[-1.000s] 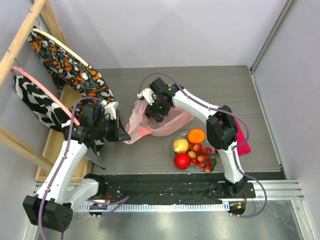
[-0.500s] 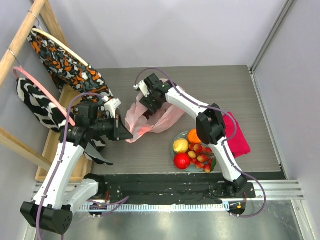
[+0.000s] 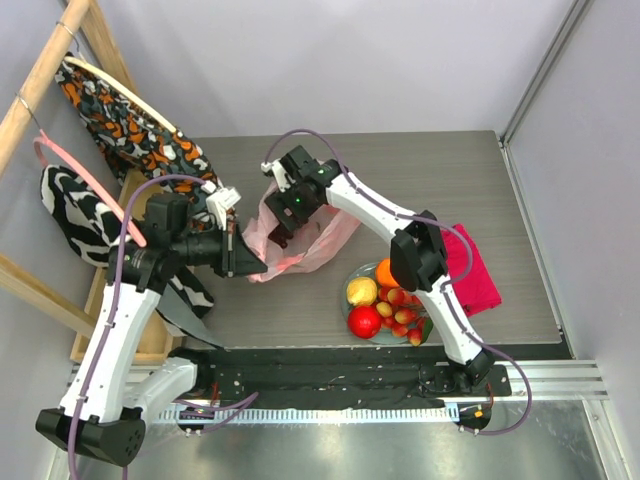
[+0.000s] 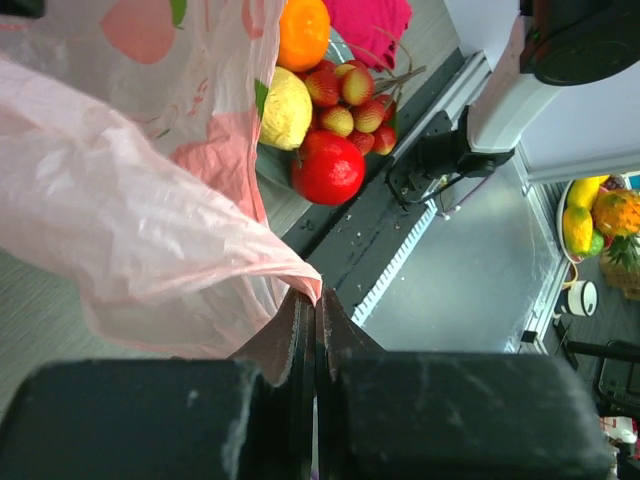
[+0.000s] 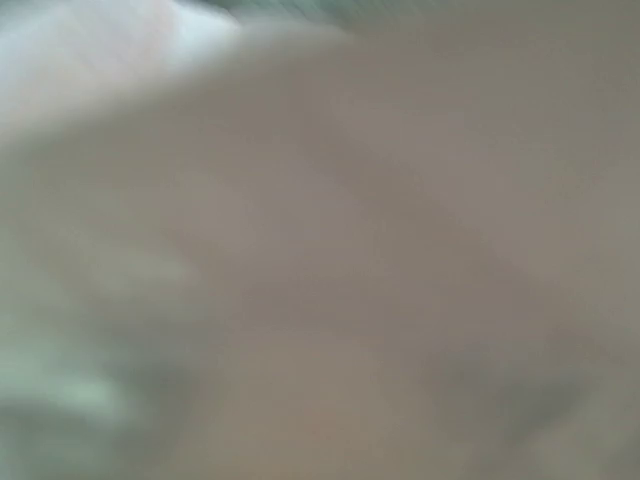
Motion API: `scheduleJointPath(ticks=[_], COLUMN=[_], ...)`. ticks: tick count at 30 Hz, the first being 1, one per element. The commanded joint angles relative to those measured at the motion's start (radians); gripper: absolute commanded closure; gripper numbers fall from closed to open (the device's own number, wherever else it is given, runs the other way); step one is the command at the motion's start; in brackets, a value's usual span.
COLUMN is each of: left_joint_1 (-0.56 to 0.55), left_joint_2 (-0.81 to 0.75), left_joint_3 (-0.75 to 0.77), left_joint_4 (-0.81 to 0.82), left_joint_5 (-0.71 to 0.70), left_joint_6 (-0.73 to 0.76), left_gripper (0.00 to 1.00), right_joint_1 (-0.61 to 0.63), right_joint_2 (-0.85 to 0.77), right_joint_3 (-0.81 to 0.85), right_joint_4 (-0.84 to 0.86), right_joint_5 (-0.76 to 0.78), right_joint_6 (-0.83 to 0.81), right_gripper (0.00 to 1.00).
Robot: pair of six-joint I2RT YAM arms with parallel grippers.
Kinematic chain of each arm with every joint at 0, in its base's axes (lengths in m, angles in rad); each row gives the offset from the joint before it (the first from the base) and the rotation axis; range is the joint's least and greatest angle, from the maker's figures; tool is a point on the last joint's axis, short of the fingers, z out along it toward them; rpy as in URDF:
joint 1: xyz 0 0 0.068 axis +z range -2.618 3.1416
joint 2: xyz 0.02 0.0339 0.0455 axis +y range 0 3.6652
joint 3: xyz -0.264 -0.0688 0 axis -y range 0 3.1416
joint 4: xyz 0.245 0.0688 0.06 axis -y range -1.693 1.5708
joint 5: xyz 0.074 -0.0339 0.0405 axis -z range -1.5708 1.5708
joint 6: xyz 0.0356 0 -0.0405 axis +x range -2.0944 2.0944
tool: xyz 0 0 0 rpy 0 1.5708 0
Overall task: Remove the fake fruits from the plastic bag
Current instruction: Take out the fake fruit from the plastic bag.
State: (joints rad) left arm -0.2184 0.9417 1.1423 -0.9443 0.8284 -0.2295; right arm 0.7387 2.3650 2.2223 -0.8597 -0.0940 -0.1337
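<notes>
The pale-pink plastic bag (image 3: 312, 238) lies crumpled mid-table. My left gripper (image 3: 252, 263) is shut on the bag's near-left edge; the left wrist view shows the film (image 4: 130, 200) pinched between its closed jaws (image 4: 315, 300). My right gripper (image 3: 286, 214) is pushed down into the bag's open top, its fingers hidden by the plastic. The right wrist view is a pinkish-grey blur. On the grey-green plate (image 3: 352, 275) sit the yellow lemon (image 3: 361, 291), red apple (image 3: 364, 321), an orange (image 3: 390, 270) and the cherries (image 3: 403, 310). These also show in the left wrist view: lemon (image 4: 285, 108), apple (image 4: 328, 167). A dark red grape bunch shows in the bag.
A folded magenta cloth (image 3: 472, 272) lies right of the plate. A wooden rack (image 3: 40, 75) with patterned garments (image 3: 140, 135) stands at the left. Walls close the back and right. The black base rail (image 3: 330, 365) runs along the near edge.
My right gripper has moved left in the bag's mouth. My left gripper has risen, still pinching the bag's edge. The bag has bunched up more.
</notes>
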Motion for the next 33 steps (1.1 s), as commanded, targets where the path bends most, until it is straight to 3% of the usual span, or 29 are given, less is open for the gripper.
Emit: scheduleJointPath(ticks=[1, 4, 15, 18, 19, 22, 24, 25, 26, 33], left_joint_1=[0.001, 0.004, 0.016, 0.034, 0.037, 0.048, 0.05, 0.05, 0.05, 0.054], left_joint_2=[-0.011, -0.014, -0.024, -0.029, -0.03, -0.038, -0.038, -0.038, -0.038, -0.031], left_joint_3=[0.097, 0.112, 0.125, 0.094, 0.088, 0.065, 0.045, 0.037, 0.027, -0.021], left_joint_4=[-0.031, -0.048, -0.068, -0.041, -0.037, -0.019, -0.007, 0.01, 0.024, 0.127], left_joint_5=[0.061, 0.075, 0.081, 0.078, 0.075, 0.017, -0.031, -0.047, -0.069, -0.35], left_joint_6=[0.01, 0.019, 0.038, 0.009, 0.001, -0.005, -0.008, -0.01, -0.031, -0.135], left_gripper=[1.0, 1.0, 1.0, 1.0, 1.0, 1.0, 1.0, 1.0, 1.0, 1.0], right_joint_1=[0.025, 0.034, 0.136, 0.14, 0.14, 0.13, 0.114, 0.108, 0.1, 0.045], right_joint_2=[0.011, 0.043, 0.154, 0.191, 0.197, 0.157, 0.119, 0.096, 0.045, -0.206], right_joint_3=[0.103, 0.1, 0.155, 0.212, 0.223, 0.221, 0.195, 0.18, 0.166, 0.001], right_joint_4=[0.008, 0.04, 0.06, 0.07, 0.071, 0.077, 0.076, 0.073, 0.067, -0.039], right_joint_5=[-0.124, -0.124, 0.076, 0.074, 0.068, -0.011, -0.045, -0.065, -0.07, -0.204], right_joint_6=[0.264, 0.387, 0.419, 0.353, 0.333, 0.244, 0.208, 0.172, 0.158, -0.003], right_gripper=[0.14, 0.12, 0.12, 0.32, 0.46, 0.68, 0.73, 0.92, 0.99, 0.99])
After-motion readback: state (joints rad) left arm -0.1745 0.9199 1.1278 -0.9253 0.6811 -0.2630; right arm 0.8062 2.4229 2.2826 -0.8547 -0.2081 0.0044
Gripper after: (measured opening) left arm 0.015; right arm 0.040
